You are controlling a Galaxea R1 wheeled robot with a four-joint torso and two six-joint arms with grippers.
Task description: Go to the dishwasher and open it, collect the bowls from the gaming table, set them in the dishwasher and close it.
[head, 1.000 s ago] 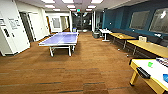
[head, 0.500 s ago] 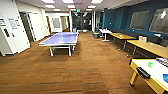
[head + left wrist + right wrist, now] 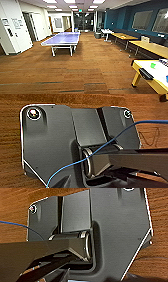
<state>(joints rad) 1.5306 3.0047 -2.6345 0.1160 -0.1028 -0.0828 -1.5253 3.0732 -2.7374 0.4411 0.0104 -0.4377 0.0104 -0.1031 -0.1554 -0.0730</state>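
Gaming table (image 3: pixel 160 75) sat at the head view's lower right: white tabletop, yellow sides, small green cup (image 3: pixel 153 65) on it, a sliver of blue at the frame edge. Blue ping-pong table (image 3: pixel 62 38) stood well apart across the brown floor (image 3: pixel 95 65). Couldn't tell the state of either arm's fingers from the wrist views.

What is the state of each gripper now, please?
Left gripper: cannot be told.
Right gripper: cannot be told.

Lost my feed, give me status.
Hands: state unreadable. Gaming table at right edge, green cup on top. Ping-pong table ahead left; carpet between.
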